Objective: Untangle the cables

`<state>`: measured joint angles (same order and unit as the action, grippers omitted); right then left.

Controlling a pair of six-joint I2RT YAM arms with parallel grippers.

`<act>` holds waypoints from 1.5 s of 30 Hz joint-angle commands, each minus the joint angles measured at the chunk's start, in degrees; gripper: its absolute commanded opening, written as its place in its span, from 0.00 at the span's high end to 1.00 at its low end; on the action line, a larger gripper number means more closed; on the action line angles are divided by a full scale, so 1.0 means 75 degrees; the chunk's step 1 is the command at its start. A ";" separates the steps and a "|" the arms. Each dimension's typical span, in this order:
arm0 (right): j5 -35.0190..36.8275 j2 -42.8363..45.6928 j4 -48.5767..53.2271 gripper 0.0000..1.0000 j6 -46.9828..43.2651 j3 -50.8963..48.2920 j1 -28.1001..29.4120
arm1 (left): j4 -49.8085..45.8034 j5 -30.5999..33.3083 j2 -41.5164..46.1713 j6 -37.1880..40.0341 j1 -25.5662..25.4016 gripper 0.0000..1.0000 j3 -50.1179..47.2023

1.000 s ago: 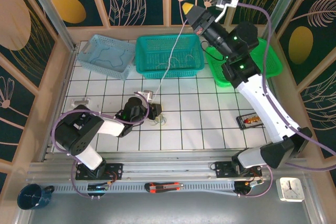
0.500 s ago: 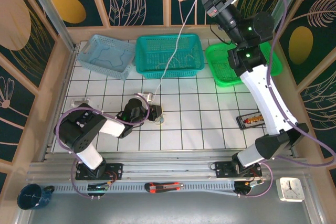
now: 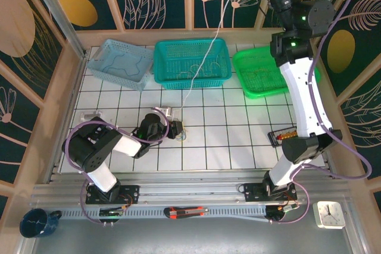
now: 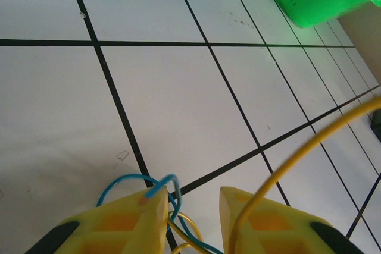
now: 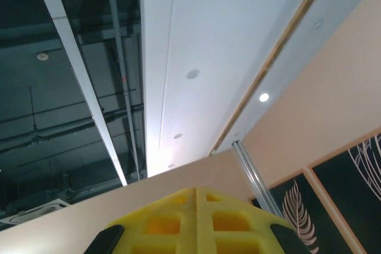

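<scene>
Left gripper (image 3: 173,128) low on the tiled table (image 3: 238,141), fingers partly apart. Blue and yellow cables (image 4: 125,176) thread through the gap; pinched or loose, cannot tell. The tangle sits at its tip, left of table centre. One white cable (image 3: 208,46) runs taut from there over the teal basket (image 3: 193,81) and off the top edge. Right gripper (image 5: 196,193) clenched, pointing at the ceiling (image 5: 178,57); no wire seen between its fingers.
</scene>
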<state>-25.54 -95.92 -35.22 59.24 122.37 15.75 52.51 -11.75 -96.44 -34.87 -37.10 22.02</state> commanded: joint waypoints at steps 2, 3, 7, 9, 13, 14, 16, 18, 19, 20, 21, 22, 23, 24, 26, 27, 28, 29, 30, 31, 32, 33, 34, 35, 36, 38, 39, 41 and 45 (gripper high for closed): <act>0.0071 -0.0361 -0.0764 1.00 0.0780 0.0534 -0.0268 | 0.0288 -0.0133 -0.0100 -0.0089 -0.0024 0.76 -0.0096; 0.0099 -0.0416 -0.0796 1.00 0.0874 0.0627 -0.0325 | 0.0288 -0.0143 -0.0113 -0.0085 -0.0022 0.79 -0.0089; 0.0214 -0.0632 -0.0707 1.00 0.1079 0.1136 -0.0570 | 0.0322 -0.0152 -0.0165 -0.0114 -0.0022 0.90 -0.0102; 0.0242 -0.0700 -0.0621 1.00 0.1033 0.1274 -0.0622 | 0.0311 -0.0173 -0.0189 -0.0120 -0.0028 0.90 -0.0083; 0.0290 -0.0801 -0.0601 1.00 0.1019 0.1311 -0.0749 | 0.0299 -0.0168 -0.0184 -0.0132 -0.0022 0.94 -0.0066; 0.0316 -0.0838 -0.0618 1.00 0.1020 0.1316 -0.0772 | 0.0296 -0.0169 -0.0185 -0.0143 -0.0027 0.89 -0.0066; 0.0367 -0.0941 -0.0642 1.00 0.1053 0.1341 -0.0812 | 0.0288 -0.0159 -0.0184 -0.0158 -0.0022 0.75 -0.0075; 0.0382 -0.1068 -0.0683 1.00 0.1088 0.1430 -0.0858 | 0.0277 -0.0145 -0.0185 -0.0148 -0.0024 0.67 -0.0088; 0.0392 -0.1158 -0.0694 1.00 0.1122 0.1503 -0.0879 | 0.0264 -0.0153 -0.0190 -0.0135 -0.0028 0.62 -0.0073; 0.0399 -0.1244 -0.0702 1.00 0.1171 0.1602 -0.0896 | 0.0242 -0.0166 -0.0191 -0.0129 -0.0025 0.59 -0.0071; 0.0394 -0.1328 -0.0727 1.00 0.1198 0.1692 -0.0904 | 0.0227 -0.0172 -0.0184 -0.0121 -0.0029 0.58 -0.0068; 0.0383 -0.1447 -0.0709 1.00 0.1228 0.1799 -0.0894 | 0.0226 -0.0181 -0.0184 -0.0129 -0.0023 0.57 -0.0065; 0.0371 -0.1522 -0.0701 1.00 0.1258 0.1902 -0.0904 | 0.0229 -0.0190 -0.0186 -0.0132 -0.0031 0.57 -0.0055; 0.0370 -0.1591 -0.0702 1.00 0.1285 0.1960 -0.0898 | 0.0240 -0.0198 -0.0185 -0.0127 -0.0025 0.57 -0.0054; 0.0388 -0.1690 -0.0697 1.00 0.1323 0.2034 -0.0902 | 0.0240 -0.0225 -0.0404 -0.0120 -0.0029 0.58 -0.0017; 0.0404 -0.1715 -0.0695 1.00 0.1317 0.2062 -0.0906 | 0.0246 -0.0238 -0.0434 -0.0125 -0.0023 0.59 -0.0018; 0.0428 -0.1746 -0.0717 1.00 0.1313 0.2091 -0.0935 | 0.0272 -0.0256 -0.0468 -0.0132 -0.0022 0.59 -0.0027; 0.0469 -0.1778 -0.0722 1.00 0.1313 0.2168 -0.0960 | 0.0287 -0.0262 -0.0499 -0.0137 -0.0023 0.59 -0.0022; 0.0487 -0.1826 -0.0727 1.00 0.1312 0.2265 -0.0979 | 0.0299 -0.0279 -0.0522 -0.0154 -0.0023 0.58 -0.0020; 0.0504 -0.1875 -0.0720 1.00 0.1341 0.2412 -0.1033 | 0.0302 -0.0296 -0.0573 -0.0167 -0.0022 0.57 -0.0024; 0.0527 -0.1905 -0.0716 1.00 0.1375 0.2547 -0.1071 | 0.0309 -0.0308 -0.0594 -0.0177 -0.0025 0.56 -0.0025; 0.0551 -0.1924 -0.0707 1.00 0.1404 0.2640 -0.1125 | 0.0331 -0.0320 -0.0614 -0.0189 -0.0027 0.56 -0.0039; 0.0586 -0.1918 -0.0715 1.00 0.1424 0.2700 -0.1173 | 0.0363 -0.0326 -0.0625 -0.0222 -0.0022 0.55 -0.0063; 0.0614 -0.1885 -0.0713 1.00 0.1441 0.2738 -0.1247 | 0.0391 -0.0332 -0.0629 -0.0225 -0.0030 0.55 -0.0085; 0.0637 -0.1836 -0.0708 1.00 0.1454 0.2741 -0.1303 | 0.0404 -0.0333 -0.0658 -0.0234 -0.0030 0.55 -0.0097; 0.0654 -0.1720 -0.0721 1.00 0.1474 0.2738 -0.1471 | 0.0399 -0.0364 -0.0698 -0.0227 -0.0022 0.58 -0.0099; 0.0651 -0.1663 -0.0741 1.00 0.1498 0.2740 -0.1564 | 0.0405 -0.0370 -0.0711 -0.0228 -0.0022 0.60 -0.0102; 0.0654 -0.1544 -0.0788 1.00 0.1576 0.2722 -0.1778 | 0.0467 -0.0373 -0.0756 -0.0272 -0.0023 0.64 -0.0145; 0.0650 -0.1343 -0.0817 1.00 0.1682 0.2713 -0.2147 | 0.0509 -0.0366 -0.0833 -0.0301 -0.0032 0.70 -0.0170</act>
<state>-21.91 -109.38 -38.00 70.26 141.18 0.99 56.53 -12.99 -101.23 -36.32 -37.08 21.80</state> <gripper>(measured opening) 0.045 0.305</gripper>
